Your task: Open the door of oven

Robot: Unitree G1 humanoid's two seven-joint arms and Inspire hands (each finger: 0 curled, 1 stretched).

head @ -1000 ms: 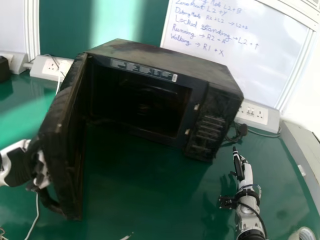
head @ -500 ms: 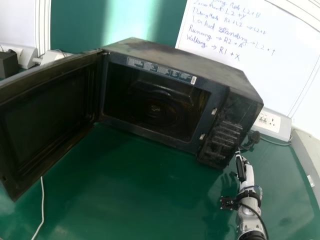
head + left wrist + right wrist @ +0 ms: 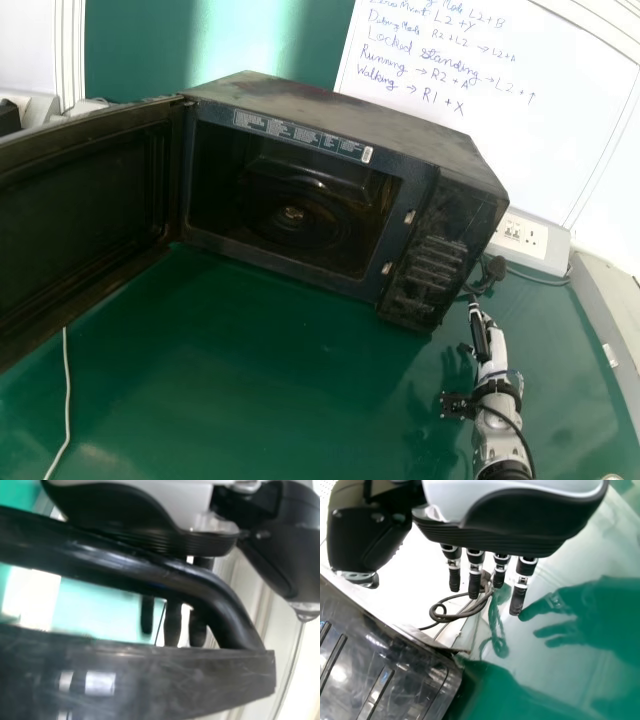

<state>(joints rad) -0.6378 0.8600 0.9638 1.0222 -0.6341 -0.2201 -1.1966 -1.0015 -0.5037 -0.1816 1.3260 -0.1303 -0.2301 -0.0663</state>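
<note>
DOOR SWUNG WIDE: Since approx. 1 sec. ago, the oven door (image 3: 85,205) has swung farther out, its inner face now turned to the robot's head cam. The left hand, seen at the door's outer edge then, has left the head view.

Seen from the head cam, the oven (image 3: 350,120) sits on the green table (image 3: 260,370) at approx. 12 o'clock, cavity exposed, w/ the door standing open toward 9 o'clock. In the left wrist view, the left hand (image 3: 130,515) is at the door handle (image 3: 150,572), fingers straight & reaching down behind the bar, not curled round it; whether the palm touches the bar, can't tell.

The right hand (image 3: 485,345), at approx. 4 o'clock, is near the oven's control-panel end but apart from it. The right wrist view has its fingers extended & spaced, nothing held, a dark shadow of the hand on the tabletop.

Elsewhere: whiteboard (image 3: 550,130) w/ handwriting, approx. 1 o'clock; power outlets (image 3: 530,240) & a black cord (image 3: 490,275), approx. 3 o'clock; a white cable (image 3: 66,385) on the table, approx. 8 o'clock.
</note>
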